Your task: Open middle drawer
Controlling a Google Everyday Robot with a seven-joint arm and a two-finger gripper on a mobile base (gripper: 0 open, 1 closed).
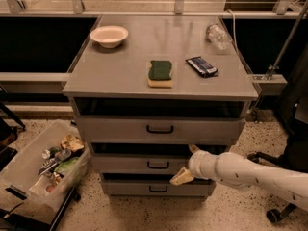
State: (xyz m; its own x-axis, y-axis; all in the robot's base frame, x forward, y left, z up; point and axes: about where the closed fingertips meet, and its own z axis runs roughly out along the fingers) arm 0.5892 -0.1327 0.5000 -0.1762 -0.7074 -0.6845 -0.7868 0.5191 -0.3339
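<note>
Gripper (187,163) sits low, right of centre, fingers spread wide at the right end of the middle drawer (130,164), clasping nothing.

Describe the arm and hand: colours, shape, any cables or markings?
The arm is a smooth, glossy white tube with rounded segments and a ringed wrist collar. The hand, in front of the middle drawer right of its handle, has two cream, wedge-shaped fingers. No cables show, just small dark dots along the arm.
</note>
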